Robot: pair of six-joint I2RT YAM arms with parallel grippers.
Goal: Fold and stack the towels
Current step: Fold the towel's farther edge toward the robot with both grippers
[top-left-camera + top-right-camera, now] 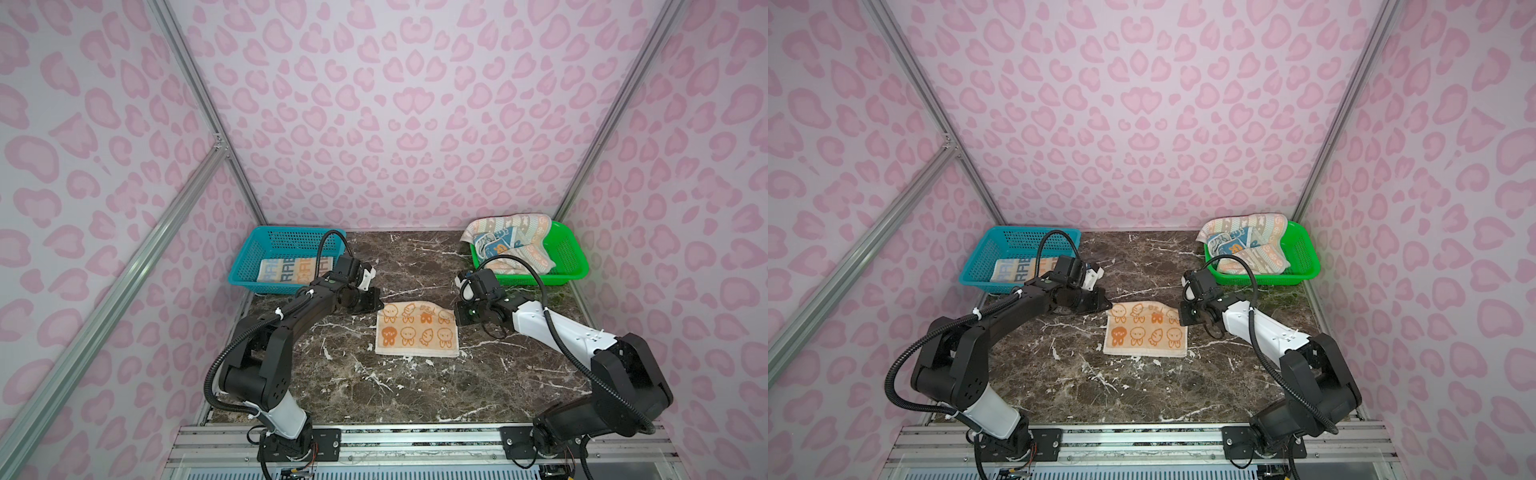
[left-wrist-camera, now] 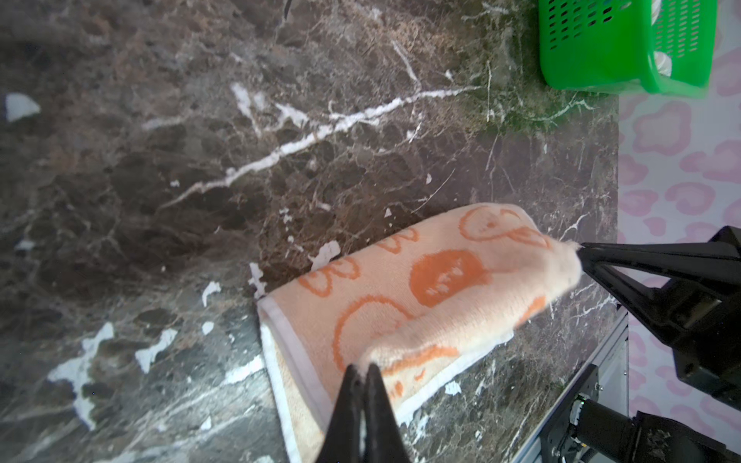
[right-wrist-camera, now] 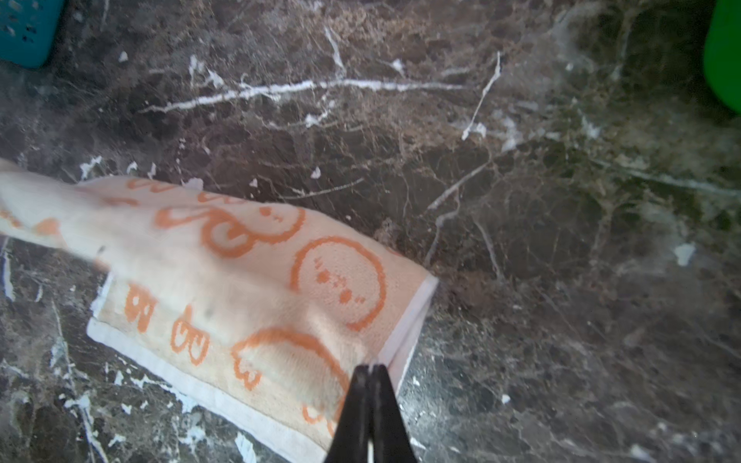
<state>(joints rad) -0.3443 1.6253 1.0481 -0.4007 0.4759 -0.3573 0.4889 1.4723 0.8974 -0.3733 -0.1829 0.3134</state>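
tightly together, fingers (image 2: 347,409) on orange towel (image 2: 401,296)

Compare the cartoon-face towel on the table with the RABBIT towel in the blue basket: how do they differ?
Place: the cartoon-face towel lies on the table; the RABBIT towel sits in the blue basket. State: the left end effector and right end effector pinch the cartoon-face towel's far corners; the RABBIT towel lies flat, unheld. Print: the former shows faces, the latter lettering. Both are small orange-printed cloths.
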